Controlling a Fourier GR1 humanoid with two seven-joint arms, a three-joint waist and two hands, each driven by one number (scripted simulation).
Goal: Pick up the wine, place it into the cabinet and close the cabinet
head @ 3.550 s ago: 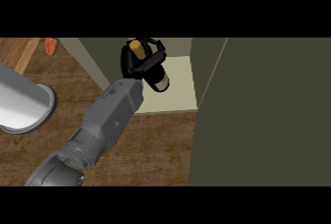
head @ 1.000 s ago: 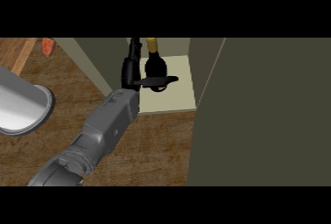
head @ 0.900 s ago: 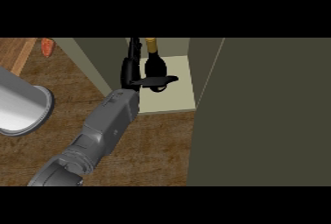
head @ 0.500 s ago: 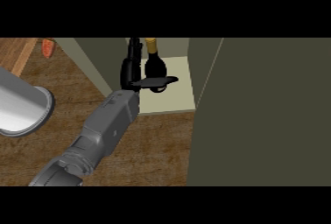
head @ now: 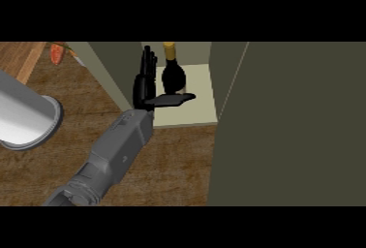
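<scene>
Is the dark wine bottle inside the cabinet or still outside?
Inside: the dark wine bottle stands on the pale cabinet shelf, beside the open black hand.

The top of the wine (head: 173,72) runs out of the picture at the far edge, but most of its yellow cap can be seen. The thumb of the robot hand (head: 146,85) covers the bottom of the wine, so how it sits on the shelf (head: 193,114) cannot be told. The door (head: 300,126) at the right hides part of the shelf and of the desk (head: 178,164). The grey tube (head: 22,121) is cut off at the left edge. A small orange thing (head: 56,52) at the far left is too small to tell. The other robot hand cannot be seen.
</scene>
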